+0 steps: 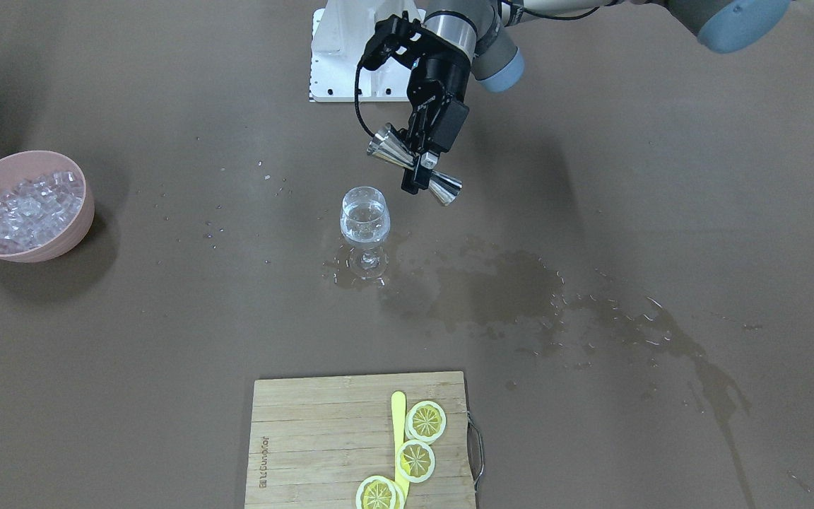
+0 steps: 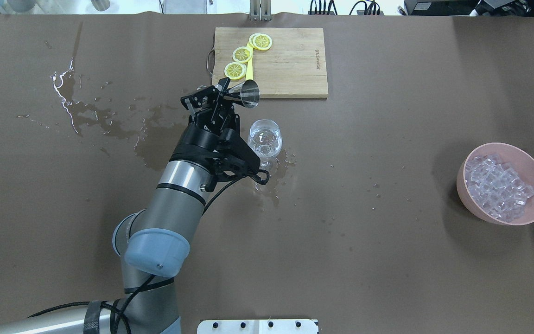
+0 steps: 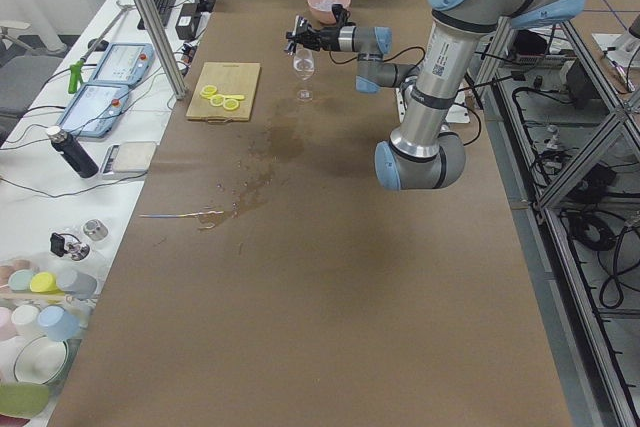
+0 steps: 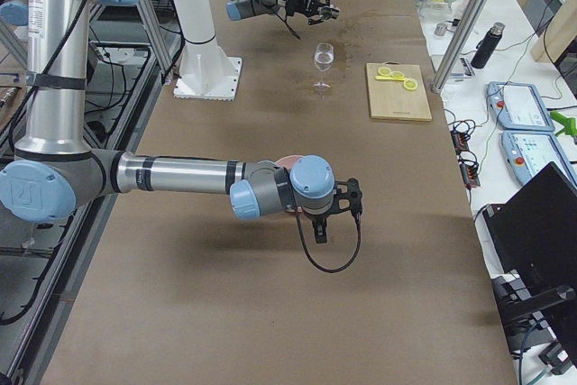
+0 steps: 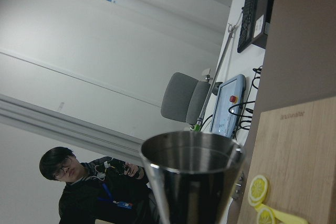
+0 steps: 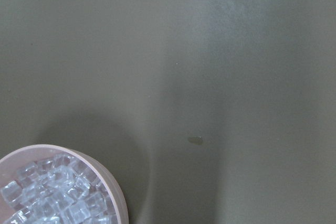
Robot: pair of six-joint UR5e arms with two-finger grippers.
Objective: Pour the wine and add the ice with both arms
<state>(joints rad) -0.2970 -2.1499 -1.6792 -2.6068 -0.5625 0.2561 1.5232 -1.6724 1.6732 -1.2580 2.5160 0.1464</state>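
Observation:
My left gripper (image 1: 417,168) (image 2: 224,94) is shut on the waist of a steel jigger (image 1: 381,145) (image 2: 248,93), which it holds tipped on its side just behind and above a clear wine glass (image 1: 364,212) (image 2: 265,138). The glass stands upright with clear wine (image 1: 363,226) in its bowl. The jigger's open mouth (image 5: 191,153) shows in the lower middle of the left wrist view. The ice (image 1: 32,206) (image 2: 496,185) (image 6: 52,200) is heaped in a pink bowl (image 1: 71,237) (image 2: 480,211). My right gripper (image 4: 321,223) hangs near that bowl and it is open.
A wooden cutting board (image 1: 315,438) (image 2: 295,60) with lemon slices (image 1: 426,420) and a yellow stick lies on the operators' side. Dark wet stains (image 1: 506,283) spread around and beside the glass. The white pedestal base (image 1: 336,71) stands behind the jigger.

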